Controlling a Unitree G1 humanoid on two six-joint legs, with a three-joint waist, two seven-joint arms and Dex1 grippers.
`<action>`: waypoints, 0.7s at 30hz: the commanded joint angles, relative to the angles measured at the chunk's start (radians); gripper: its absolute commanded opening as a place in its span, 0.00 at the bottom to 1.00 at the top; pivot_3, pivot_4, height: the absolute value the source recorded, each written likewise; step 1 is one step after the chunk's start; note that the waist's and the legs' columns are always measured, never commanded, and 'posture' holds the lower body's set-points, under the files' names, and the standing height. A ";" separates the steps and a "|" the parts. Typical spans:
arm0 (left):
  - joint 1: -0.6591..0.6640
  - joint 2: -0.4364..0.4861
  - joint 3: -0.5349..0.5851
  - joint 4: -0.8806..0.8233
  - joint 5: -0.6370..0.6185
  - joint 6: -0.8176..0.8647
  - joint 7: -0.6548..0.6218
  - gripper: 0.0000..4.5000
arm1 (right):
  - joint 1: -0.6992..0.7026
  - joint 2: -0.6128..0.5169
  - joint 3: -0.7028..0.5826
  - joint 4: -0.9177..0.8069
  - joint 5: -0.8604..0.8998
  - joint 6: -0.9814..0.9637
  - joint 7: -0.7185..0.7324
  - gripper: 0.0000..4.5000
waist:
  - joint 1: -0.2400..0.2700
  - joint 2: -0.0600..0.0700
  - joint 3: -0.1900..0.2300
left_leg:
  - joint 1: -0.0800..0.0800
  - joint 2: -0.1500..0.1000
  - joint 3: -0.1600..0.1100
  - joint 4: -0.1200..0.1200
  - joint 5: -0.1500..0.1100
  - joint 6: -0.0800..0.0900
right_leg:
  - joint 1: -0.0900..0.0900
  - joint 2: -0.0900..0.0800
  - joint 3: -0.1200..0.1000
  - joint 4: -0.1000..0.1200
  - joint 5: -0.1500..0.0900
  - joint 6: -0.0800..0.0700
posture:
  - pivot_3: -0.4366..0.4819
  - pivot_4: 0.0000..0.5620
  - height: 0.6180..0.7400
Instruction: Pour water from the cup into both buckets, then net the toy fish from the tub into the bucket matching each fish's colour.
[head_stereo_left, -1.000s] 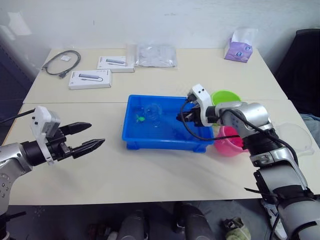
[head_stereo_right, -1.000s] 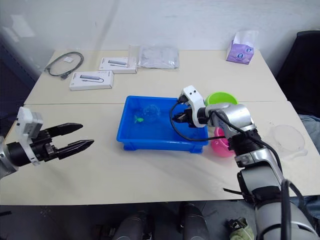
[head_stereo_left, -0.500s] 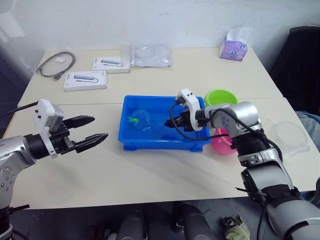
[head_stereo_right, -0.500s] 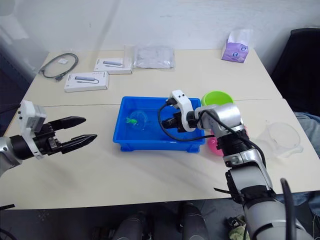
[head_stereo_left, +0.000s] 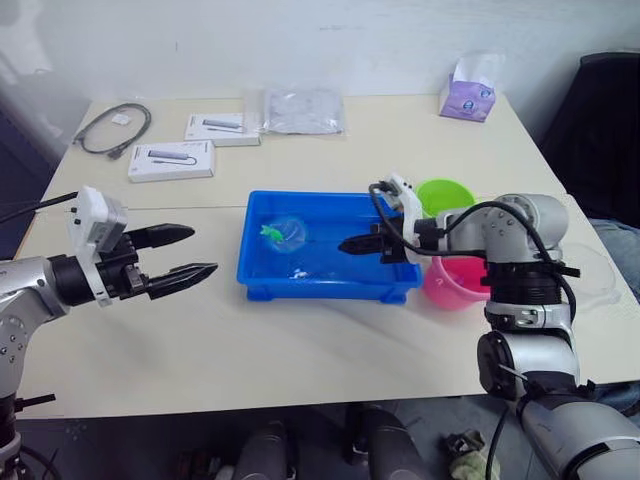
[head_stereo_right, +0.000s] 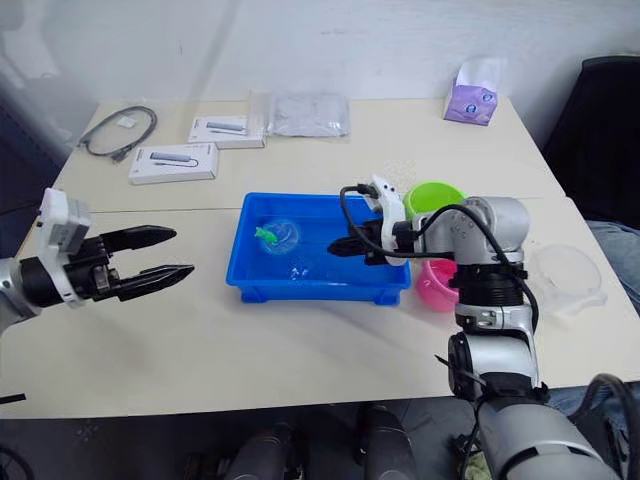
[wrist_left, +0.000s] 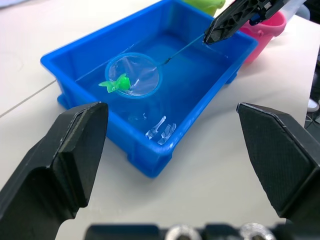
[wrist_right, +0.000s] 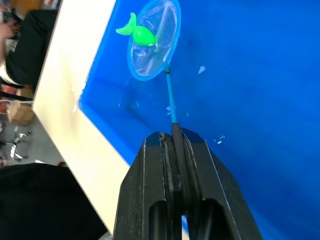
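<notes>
Net (wrist_right: 151, 44) holding green fish (wrist_right: 137, 34), over tub (head_stereo_left: 262, 285)

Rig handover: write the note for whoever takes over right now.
Right gripper: shut on the net handle, hoop over the tub.
Left gripper: open, holding nothing, over the table beside the tub.
Green fish lies on the net's hoop.
Green bucket and pink bucket stand at the tub's far end from the left gripper.
Still to do: carry this green fish to the green bucket. No other fish visible in the tub.
</notes>
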 joint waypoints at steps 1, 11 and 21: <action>-0.085 -0.028 -0.071 -0.006 -0.030 -0.006 -0.014 0.98 | 0.027 -0.096 -0.095 -0.095 0.119 0.008 -0.031 0.00 | 0.004 0.000 0.000 | 0.000 -0.001 0.000 0.000 0.000 0.000 | 0.000 0.000 0.000 0.000 0.000 0.000 | 0.48 0.27 1.00; -0.387 -0.224 -0.333 0.175 0.049 -0.093 -0.084 0.98 | 0.176 -0.380 -0.344 -0.223 0.396 0.008 -0.278 0.00 | 0.020 0.000 0.000 | 0.001 0.000 0.003 0.000 0.000 0.000 | 0.000 0.003 0.002 0.001 0.000 0.000 | 0.48 0.27 1.00; -0.518 -0.338 -0.395 0.290 0.085 -0.142 -0.140 0.98 | 0.304 -0.552 -0.377 -0.366 0.343 -0.067 -0.364 0.00 | 0.023 0.000 0.000 | 0.001 0.000 0.004 0.001 0.001 0.001 | 0.000 0.003 0.003 0.001 0.000 0.000 | 0.48 0.27 1.00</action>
